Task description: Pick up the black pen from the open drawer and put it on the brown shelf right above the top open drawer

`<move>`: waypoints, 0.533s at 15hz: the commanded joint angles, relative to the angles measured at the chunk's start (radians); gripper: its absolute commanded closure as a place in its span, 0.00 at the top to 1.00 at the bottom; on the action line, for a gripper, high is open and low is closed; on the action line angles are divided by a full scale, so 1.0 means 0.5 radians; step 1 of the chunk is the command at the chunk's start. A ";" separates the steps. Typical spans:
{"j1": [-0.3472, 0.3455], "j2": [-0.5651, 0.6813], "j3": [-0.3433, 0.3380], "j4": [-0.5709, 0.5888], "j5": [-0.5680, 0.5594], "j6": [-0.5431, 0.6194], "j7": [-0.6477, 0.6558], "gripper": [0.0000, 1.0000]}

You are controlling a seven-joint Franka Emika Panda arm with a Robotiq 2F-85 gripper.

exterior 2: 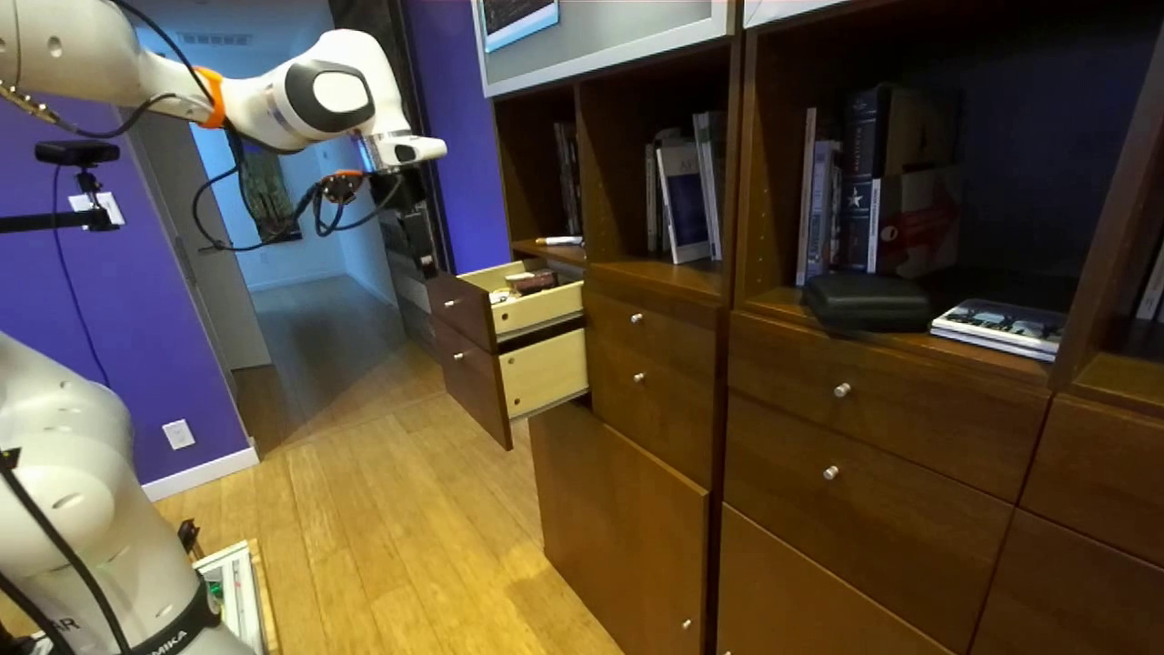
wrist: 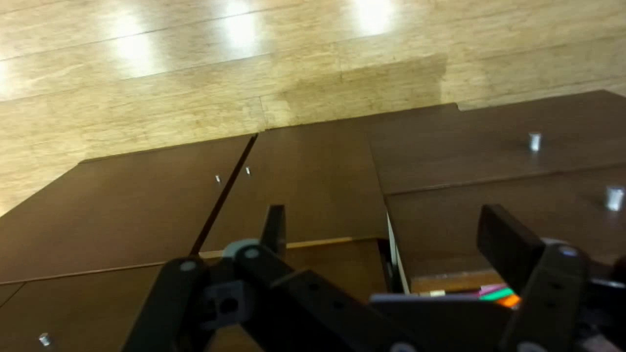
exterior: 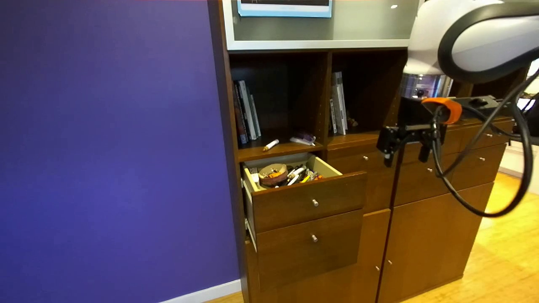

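Note:
The open drawer (exterior: 290, 210) is pulled out and holds several loose pens (exterior: 297, 176), some dark; I cannot single out the black pen. The drawer also shows in an exterior view (exterior 2: 538, 312) and in the wrist view (wrist: 440, 230), where bright-coloured items show inside. The brown shelf (exterior: 252, 154) lies right above it, also visible in an exterior view (exterior 2: 526, 247). My gripper (exterior: 406, 158) is open and empty, in the air, higher than the drawer and apart from it. It also shows in an exterior view (exterior 2: 424, 250); its fingers are wide apart in the wrist view (wrist: 383, 217).
A white marker (exterior: 270, 145) and a clear-purple item (exterior: 304, 139) lie on the shelf beside upright books (exterior: 248, 111). A round container (exterior: 273, 176) sits in the drawer. A lower drawer (exterior: 309, 248) is also out. A purple wall (exterior: 118, 147) stands beside the cabinet.

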 commanded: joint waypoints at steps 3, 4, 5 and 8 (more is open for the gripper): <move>0.020 0.531 0.012 0.663 0.037 0.041 0.562 1.00; 0.040 0.643 0.009 0.774 0.027 0.055 0.681 1.00; 0.069 0.735 -0.001 0.860 0.041 0.076 0.785 1.00; 0.179 1.034 -0.043 1.118 -0.053 0.144 1.192 1.00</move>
